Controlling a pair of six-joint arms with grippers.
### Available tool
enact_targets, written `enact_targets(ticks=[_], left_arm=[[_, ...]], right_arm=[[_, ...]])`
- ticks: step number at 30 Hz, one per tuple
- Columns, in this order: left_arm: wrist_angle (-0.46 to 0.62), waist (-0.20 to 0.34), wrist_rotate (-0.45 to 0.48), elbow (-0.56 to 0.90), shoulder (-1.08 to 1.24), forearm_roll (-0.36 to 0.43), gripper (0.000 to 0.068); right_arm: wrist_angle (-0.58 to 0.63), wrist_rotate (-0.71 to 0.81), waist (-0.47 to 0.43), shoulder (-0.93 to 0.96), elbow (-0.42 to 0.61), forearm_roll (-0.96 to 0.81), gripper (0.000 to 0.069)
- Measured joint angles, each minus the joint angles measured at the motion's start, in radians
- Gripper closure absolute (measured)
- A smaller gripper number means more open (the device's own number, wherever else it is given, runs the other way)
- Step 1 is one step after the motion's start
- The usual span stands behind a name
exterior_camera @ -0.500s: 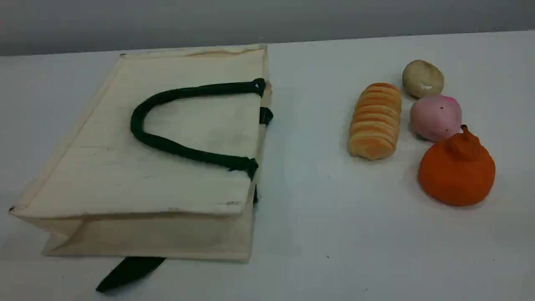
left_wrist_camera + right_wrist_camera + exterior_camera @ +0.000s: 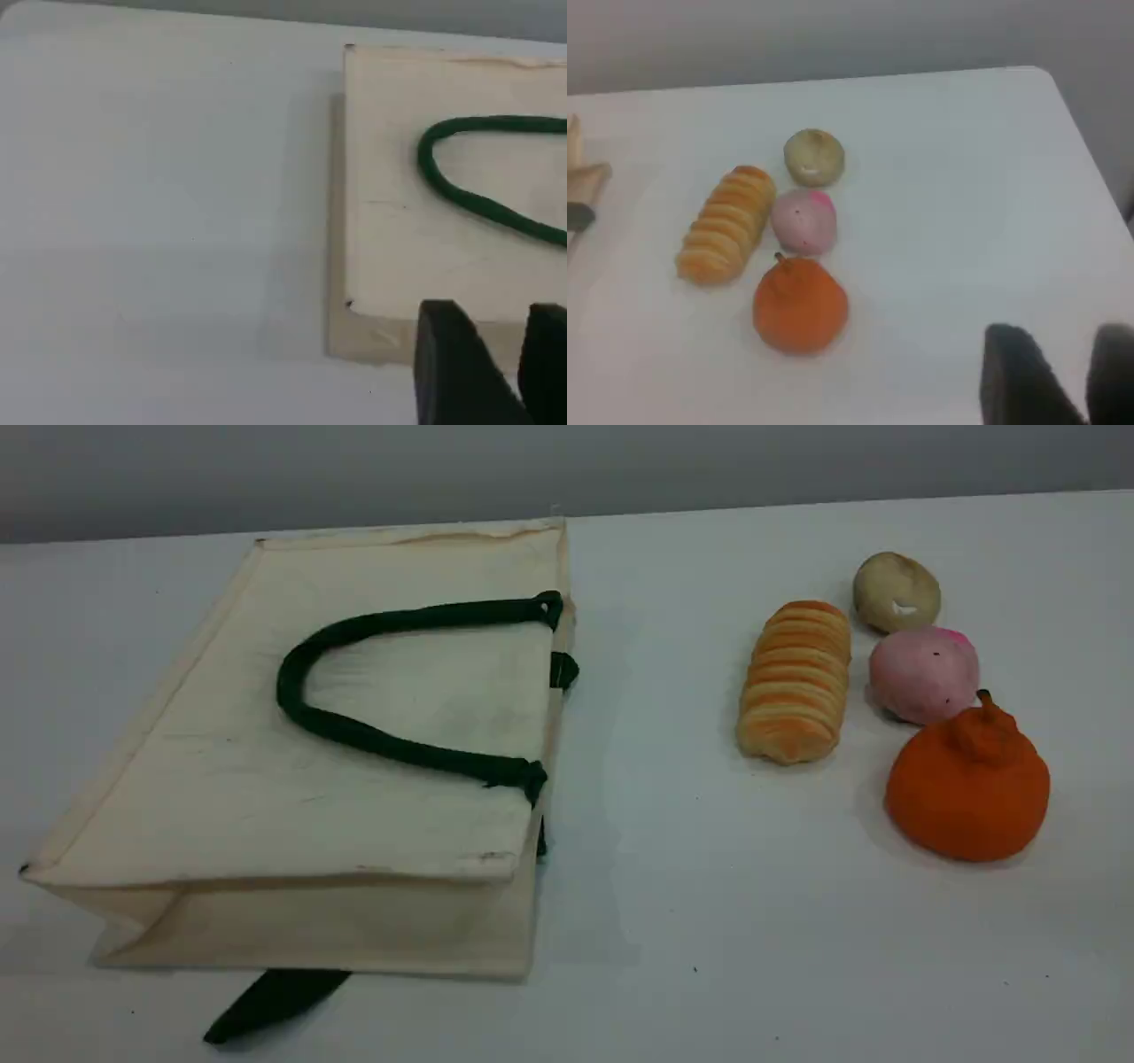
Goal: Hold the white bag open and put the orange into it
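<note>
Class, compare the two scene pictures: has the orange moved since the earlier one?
No. The orange sits at the same spot, just in front of the pink fruit and right of the bread.

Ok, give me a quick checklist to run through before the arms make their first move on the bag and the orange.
1. White bag lying flat on its side, mouth toward the foods: ok.
2. Bag mouth held open: not ok, it looks closed and nothing grips it.
3. Top green handle exposed on the bag's upper face, free to grab: ok.
4. Orange clear from above, stem up: ok, though the pink fruit sits right behind it.
5. Left gripper above the bag's corner, fingers parted and holding nothing: ok.
6. Right gripper off to one side of the orange, holding nothing: ok.
</note>
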Motion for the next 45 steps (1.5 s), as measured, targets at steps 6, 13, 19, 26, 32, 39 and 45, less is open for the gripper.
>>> enact_targets(ticks=[6, 13, 19, 26, 32, 39, 45], left_arm=[[0.001, 0.0, 0.0, 0.0, 0.0, 0.0, 0.0483], [0.001, 0.0, 0.0, 0.0, 0.0, 0.0, 0.0482], [0.001, 0.0, 0.0, 0.0, 0.0, 0.0, 0.0482], [0.001, 0.0, -0.001, 0.0, 0.0, 0.0, 0.0482], [0.001, 0.0, -0.001, 0.0, 0.0, 0.0, 0.0478], [-0.014, 0.0, 0.035, -0.012, 0.009, -0.002, 0.0473], [-0.079, 0.0, 0.058, -0.094, 0.167, -0.059, 0.0468]], right_arm=[[0.0, 0.0, 0.0, 0.0, 0.0, 0.0, 0.0493], [0.0, 0.0, 0.0, 0.0, 0.0, 0.0, 0.0493], [0.0, 0.0, 0.0, 0.0, 0.0, 0.0, 0.0493], [0.0, 0.0, 0.0, 0.0, 0.0, 0.008, 0.0493], [0.0, 0.0, 0.0, 0.0, 0.0, 0.035, 0.0492], [-0.001, 0.002, 0.0, 0.0, 0.0, 0.063, 0.0486], [-0.012, -0.028, 0.0, 0.046, 0.0, 0.147, 0.0461]])
